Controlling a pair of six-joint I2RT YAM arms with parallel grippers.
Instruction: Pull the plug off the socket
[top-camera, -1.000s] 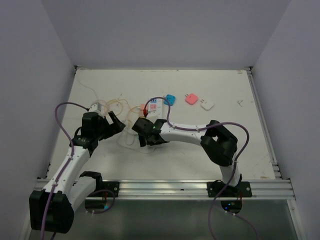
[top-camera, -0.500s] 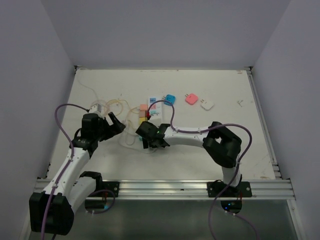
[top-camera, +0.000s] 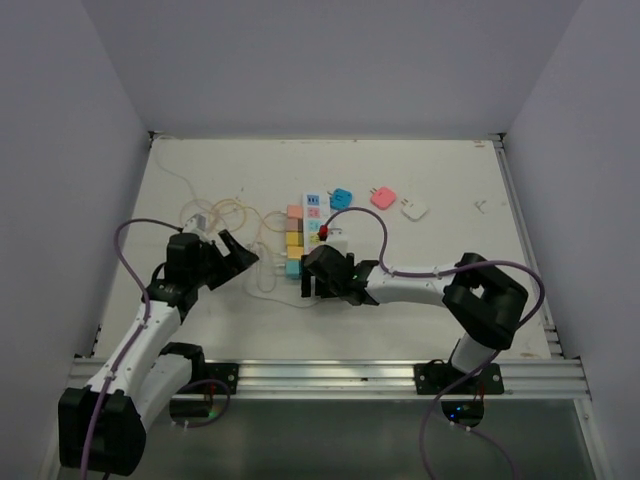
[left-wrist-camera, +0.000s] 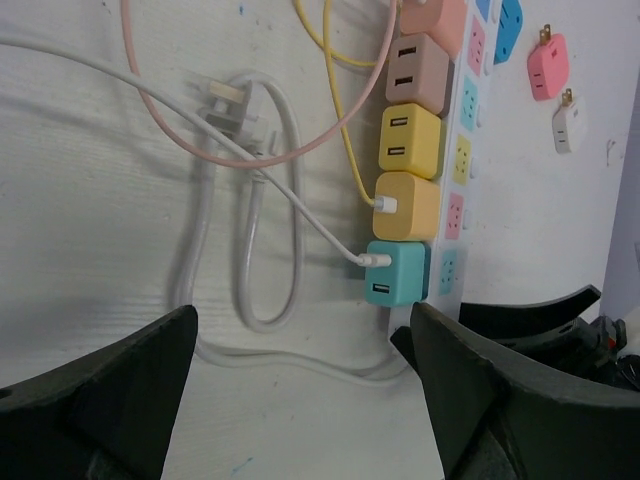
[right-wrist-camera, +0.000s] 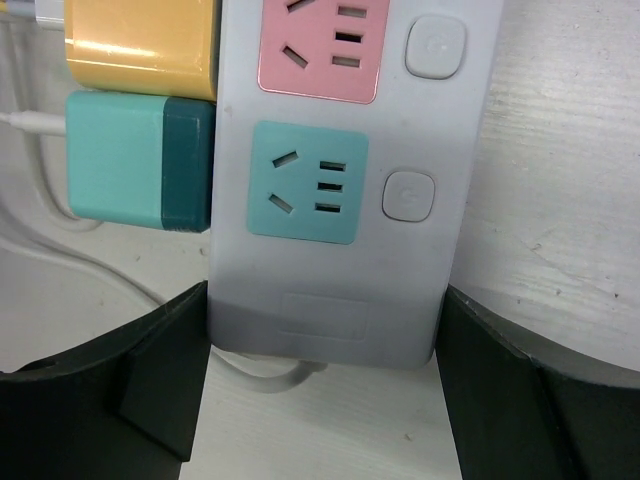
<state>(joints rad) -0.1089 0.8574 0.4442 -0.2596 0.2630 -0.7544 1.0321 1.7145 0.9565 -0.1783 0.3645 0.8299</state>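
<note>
I see the socket (right-wrist-camera: 340, 150), a long white strip with pastel outlet faces, lying flat and pointing away from me. Five coloured cube plugs (left-wrist-camera: 405, 205) sit along its left edge, the teal plug (left-wrist-camera: 397, 273) nearest.

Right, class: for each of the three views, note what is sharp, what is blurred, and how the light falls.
Top external view: even, soft light, only faint shadows on the white tabletop. Left wrist view: the teal cube charger is crisp, while the black fingers at the bottom look slightly soft. Right wrist view: the long white power strip is sharp, with no glare.
</note>
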